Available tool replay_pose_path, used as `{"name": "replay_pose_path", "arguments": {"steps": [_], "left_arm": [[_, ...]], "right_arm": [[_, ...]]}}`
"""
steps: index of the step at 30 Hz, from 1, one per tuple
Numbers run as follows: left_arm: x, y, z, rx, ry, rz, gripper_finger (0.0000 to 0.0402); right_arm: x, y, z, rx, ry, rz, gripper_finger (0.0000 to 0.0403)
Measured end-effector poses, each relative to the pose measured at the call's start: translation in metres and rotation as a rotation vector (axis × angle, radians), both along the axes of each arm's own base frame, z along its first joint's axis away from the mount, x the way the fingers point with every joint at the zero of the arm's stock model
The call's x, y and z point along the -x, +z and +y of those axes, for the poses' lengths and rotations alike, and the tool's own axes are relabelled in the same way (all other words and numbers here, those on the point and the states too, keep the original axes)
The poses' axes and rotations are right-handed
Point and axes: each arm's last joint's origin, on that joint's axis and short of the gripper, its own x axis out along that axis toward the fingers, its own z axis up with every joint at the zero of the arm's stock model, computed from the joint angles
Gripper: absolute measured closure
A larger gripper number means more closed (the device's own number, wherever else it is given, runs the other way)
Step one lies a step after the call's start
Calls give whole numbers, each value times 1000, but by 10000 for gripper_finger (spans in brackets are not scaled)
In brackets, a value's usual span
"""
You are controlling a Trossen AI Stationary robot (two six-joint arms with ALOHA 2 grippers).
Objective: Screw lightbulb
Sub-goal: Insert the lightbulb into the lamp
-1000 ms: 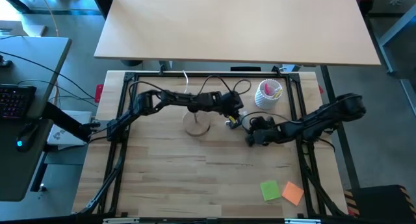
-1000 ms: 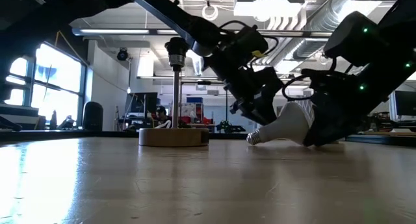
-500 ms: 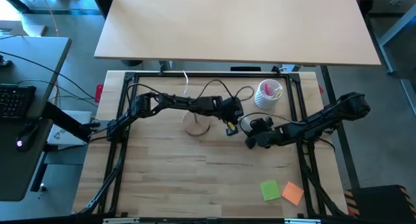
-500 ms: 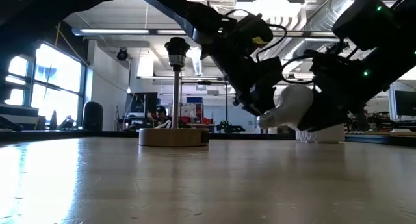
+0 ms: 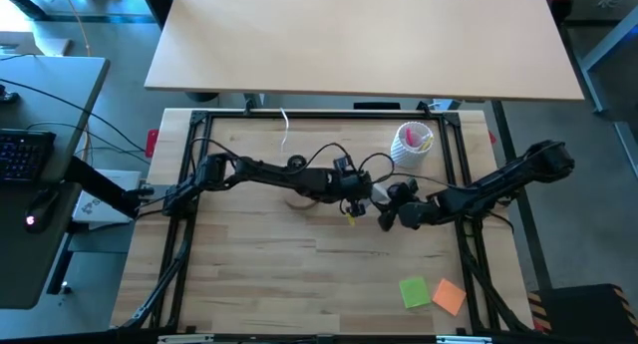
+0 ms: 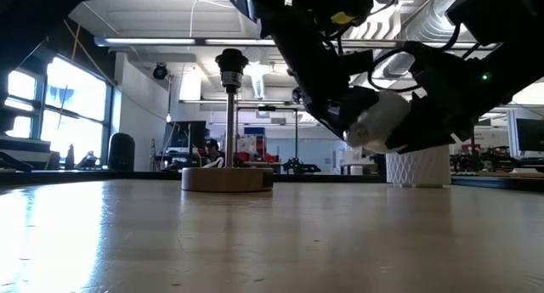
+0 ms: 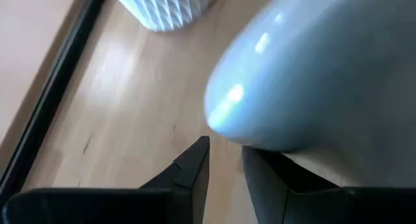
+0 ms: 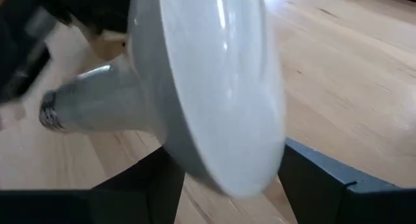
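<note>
Lightbulb (image 6: 384, 121) hangs clear of the wooden table (image 5: 299, 274), lifted between the two grippers near the middle of the workspace, with its narrow screw end pointing toward the left arm and its round white head toward the right arm. The right gripper (image 5: 389, 210) has its jaws part open around the rim of the bulb's head, one dark finger (image 8: 322, 185) on each side of the edge, so the bulb is carried by it. The left gripper (image 5: 356, 196) sits just beside it at the neck end; its two fingers (image 7: 188, 169) stand only a little apart and lie under the white body in its wrist view, but whether they actually press on the bulb cannot be told. In the low view the bulb shows tilted, well above the tabletop, to the right of the round wooden lamp base (image 6: 227, 179) with its upright black socket (image 6: 231, 68). A white ribbed cup (image 5: 411, 145) stands behind the grippers.
</note>
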Motion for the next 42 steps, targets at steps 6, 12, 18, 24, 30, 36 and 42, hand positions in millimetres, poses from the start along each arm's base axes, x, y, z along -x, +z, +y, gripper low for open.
{"name": "replay_pose_path", "arguments": {"steps": [6,12,18,24,30,36,42], "left_arm": [[10,-12,-1,36,7,90,314],[16,-34,-2,85,-3,92,314],[17,-38,-2,83,0,85,314],[28,-22,-9,47,31,128,314],[29,-25,-21,78,-10,145,314],[26,-27,-14,230,-105,150,294],[24,-26,0,362,-167,123,235]], "right_arm": [[0,-6,1,-17,23,51,177],[-4,-18,-2,-54,56,117,177],[-5,-23,-4,-128,69,142,177],[2,-18,7,-245,35,92,177],[5,-21,30,-293,-76,-61,176],[-1,-34,34,-347,-141,-115,162],[-17,-45,30,-374,-134,-171,116]]}}
